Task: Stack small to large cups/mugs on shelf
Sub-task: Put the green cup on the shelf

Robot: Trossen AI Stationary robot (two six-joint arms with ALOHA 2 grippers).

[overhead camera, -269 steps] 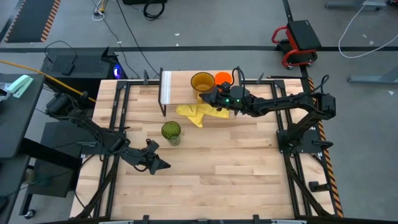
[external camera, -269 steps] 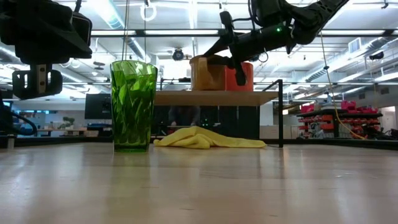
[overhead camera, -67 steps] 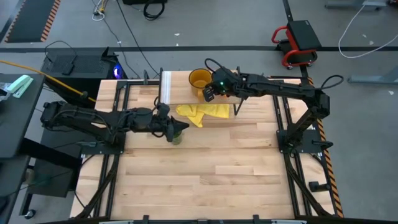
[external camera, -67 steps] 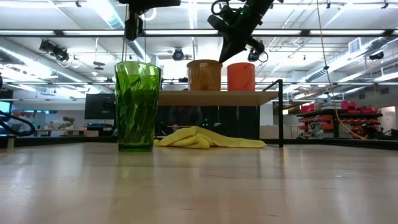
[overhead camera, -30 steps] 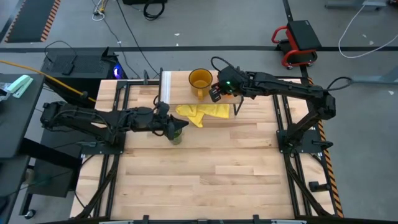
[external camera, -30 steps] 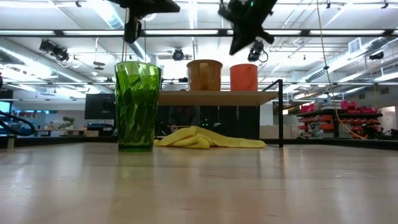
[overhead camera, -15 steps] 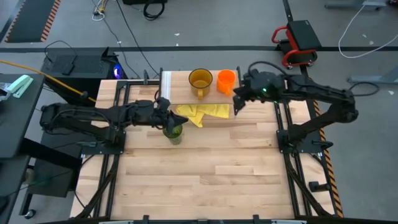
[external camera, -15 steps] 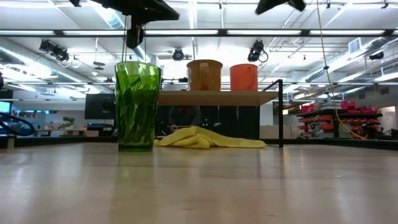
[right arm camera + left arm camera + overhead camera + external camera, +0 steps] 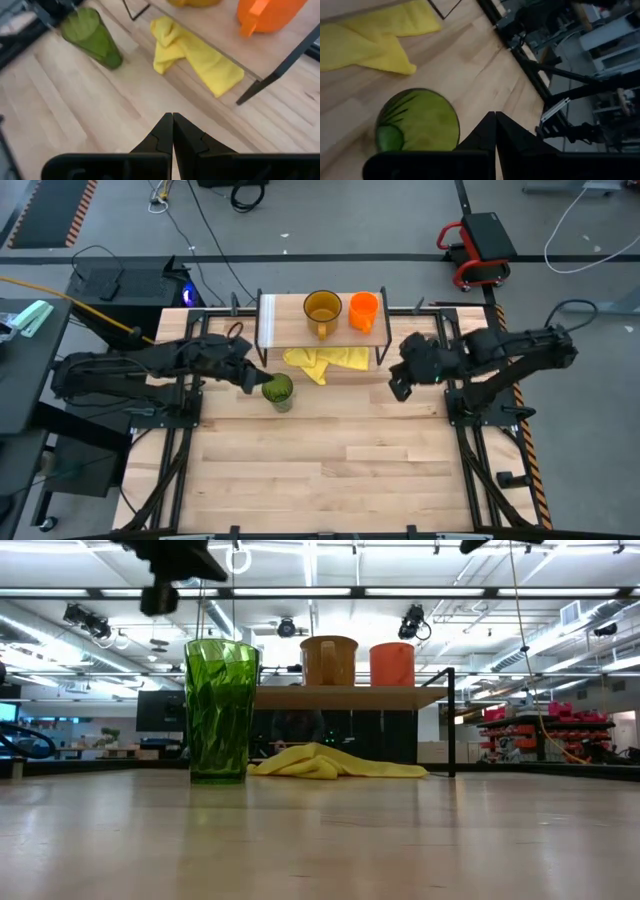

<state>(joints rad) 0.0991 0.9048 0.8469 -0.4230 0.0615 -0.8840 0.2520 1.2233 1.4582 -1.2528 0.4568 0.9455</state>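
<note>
The green tumbler (image 9: pixel 277 390) (image 9: pixel 215 710) (image 9: pixel 417 120) (image 9: pixel 92 37) stands upright on the table, in front of the shelf. On the shelf's wooden top board (image 9: pixel 290 330) (image 9: pixel 345 697), the amber-yellow mug (image 9: pixel 322 308) (image 9: pixel 329 660) and the small orange mug (image 9: pixel 364 310) (image 9: pixel 392 664) (image 9: pixel 267 15) stand side by side. My left gripper (image 9: pixel 253 380) (image 9: pixel 495 117) is shut and hovers above the tumbler's rim, just to its left. My right gripper (image 9: pixel 400 387) (image 9: pixel 172 117) is shut and hangs over the table, right of the shelf, toward the near side.
A crumpled yellow cloth (image 9: pixel 325 360) (image 9: pixel 325 762) (image 9: pixel 192 52) lies on the table under and in front of the shelf. The shelf's thin black legs (image 9: pixel 452 720) stand at its corners. The near half of the slatted tabletop (image 9: pixel 330 470) holds nothing.
My right gripper has drawn back from above the orange mug, first toward the table's right edge, then toward the near edge, and the mug is now uncovered on the shelf. My left gripper has pulled back leftward from over the tumbler. The cups have stayed in place.
</note>
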